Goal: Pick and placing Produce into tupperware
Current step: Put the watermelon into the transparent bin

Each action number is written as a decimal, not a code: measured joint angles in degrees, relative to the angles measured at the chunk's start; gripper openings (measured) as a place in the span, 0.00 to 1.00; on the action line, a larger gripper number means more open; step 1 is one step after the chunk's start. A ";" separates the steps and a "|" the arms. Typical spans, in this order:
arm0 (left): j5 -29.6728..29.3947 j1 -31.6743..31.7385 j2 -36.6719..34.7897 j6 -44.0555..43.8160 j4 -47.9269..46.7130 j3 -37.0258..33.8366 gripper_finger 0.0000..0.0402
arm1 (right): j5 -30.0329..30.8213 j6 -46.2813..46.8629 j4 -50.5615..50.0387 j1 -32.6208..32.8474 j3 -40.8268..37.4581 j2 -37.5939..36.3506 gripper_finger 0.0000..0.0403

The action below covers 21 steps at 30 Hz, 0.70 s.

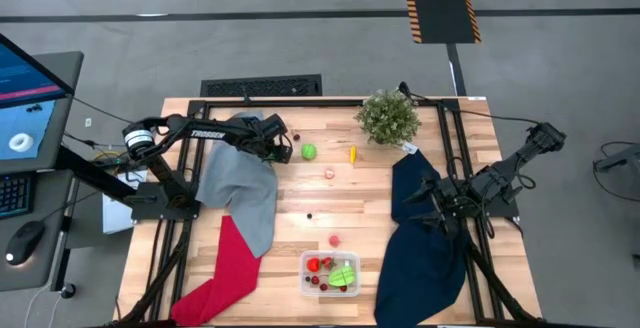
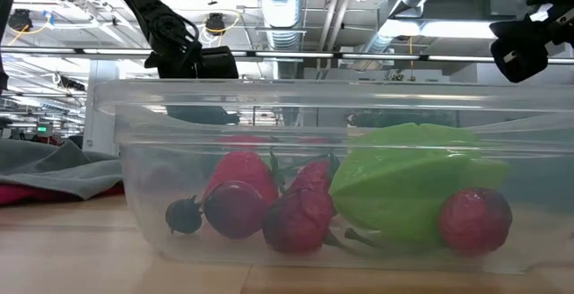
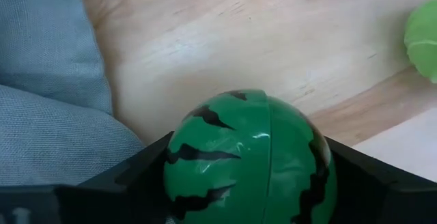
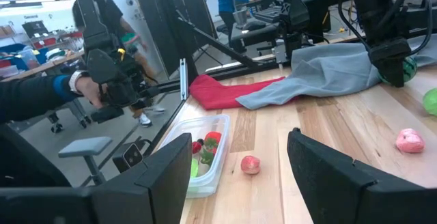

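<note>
Melon [image 3: 249, 159] beside grey cloth [image 3: 48, 94], lime ball [image 3: 423, 39] near

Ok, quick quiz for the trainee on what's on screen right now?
1. True or false: the tupperware is empty.
2. Which arm's jaws have the melon ball between them, left or right?
3. The potted plant stands: A on the table, outside the tupperware; B inside the tupperware; C on the red cloth.
Key: 1 false; 2 left; 3 A.
</note>
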 joint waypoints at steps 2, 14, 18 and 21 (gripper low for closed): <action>0.09 0.00 0.00 -0.04 0.00 0.00 0.69 | 0.00 0.00 0.00 0.00 0.01 0.00 0.66; 1.93 0.04 0.06 -0.39 1.11 0.27 0.71 | 0.00 0.00 -0.24 0.00 0.02 0.00 0.66; 5.33 -0.16 0.17 -0.46 1.90 1.73 0.69 | 0.00 -0.01 -0.24 0.00 0.02 0.00 0.66; 6.55 -0.41 0.17 -0.49 1.90 2.82 0.69 | 0.00 0.00 -0.24 -0.02 0.02 0.00 0.66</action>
